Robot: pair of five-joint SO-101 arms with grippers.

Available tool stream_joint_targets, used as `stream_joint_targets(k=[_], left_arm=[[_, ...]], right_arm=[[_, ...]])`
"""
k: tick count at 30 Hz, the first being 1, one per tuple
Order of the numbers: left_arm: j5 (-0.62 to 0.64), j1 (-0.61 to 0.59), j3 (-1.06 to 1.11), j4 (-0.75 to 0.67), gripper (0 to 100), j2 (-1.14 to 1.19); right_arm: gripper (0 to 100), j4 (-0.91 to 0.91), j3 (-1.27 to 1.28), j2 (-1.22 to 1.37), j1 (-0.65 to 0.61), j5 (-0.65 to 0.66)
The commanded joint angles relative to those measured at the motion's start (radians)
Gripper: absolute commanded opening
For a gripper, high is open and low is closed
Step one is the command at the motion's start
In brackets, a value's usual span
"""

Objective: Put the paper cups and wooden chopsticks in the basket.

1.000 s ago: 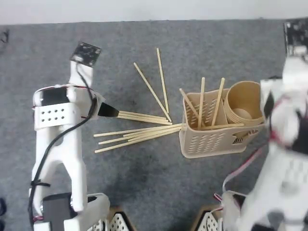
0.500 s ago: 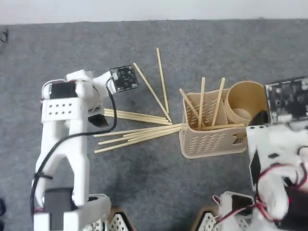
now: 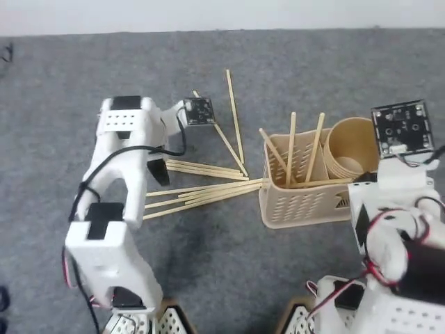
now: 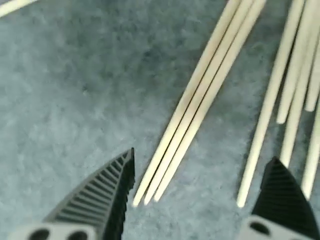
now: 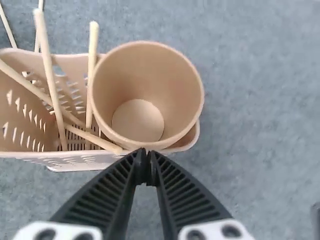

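Observation:
Several wooden chopsticks [image 3: 201,191] lie fanned on the grey mat left of the basket [image 3: 306,202]; a tight bundle of three [image 4: 200,95] lies between the fingers of my left gripper [image 4: 200,185], which is open just above their ends. In the high view the left gripper [image 3: 158,169] sits at the chopsticks' left ends. The beige basket [image 5: 30,125] holds stacked paper cups [image 5: 145,95] and a few upright chopsticks [image 5: 47,65]. My right gripper [image 5: 146,160] is shut and empty, just outside the basket's wall beside the cups [image 3: 351,156].
Two more chopsticks [image 3: 226,129] lie angled on the mat behind the basket's left corner. The right arm [image 3: 396,202] stands close to the basket's right side. A pale wall edge runs along the mat's far side.
The left arm has swung right and turned its wrist down over the chopsticks' left ends. The right arm has shifted beside the basket's right end. Chopsticks and basket stay put.

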Motion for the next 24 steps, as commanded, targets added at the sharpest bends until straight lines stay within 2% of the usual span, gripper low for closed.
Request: stream_joint_targets(k=[1,4,11,17,24], left_arm=[[-0.015,0.017,-0.042,-0.086,38,0.018],[-0.015,0.018,-0.042,-0.158,38,0.058],[-0.015,0.026,-0.044,-0.204,37,0.167],[-0.018,0.026,-0.042,-0.206,22,0.190],[-0.020,0.026,-0.042,-0.199,9,0.190]], right_arm=[[0.8,-0.053,0.040,-0.013,-0.007,-0.029],[0.8,-0.085,0.077,-0.067,-0.010,-0.031],[0.8,-0.137,0.147,-0.243,-0.012,-0.031],[0.8,-0.148,0.170,-0.232,-0.012,-0.029],[0.8,-0.145,0.170,-0.183,-0.012,-0.029]])
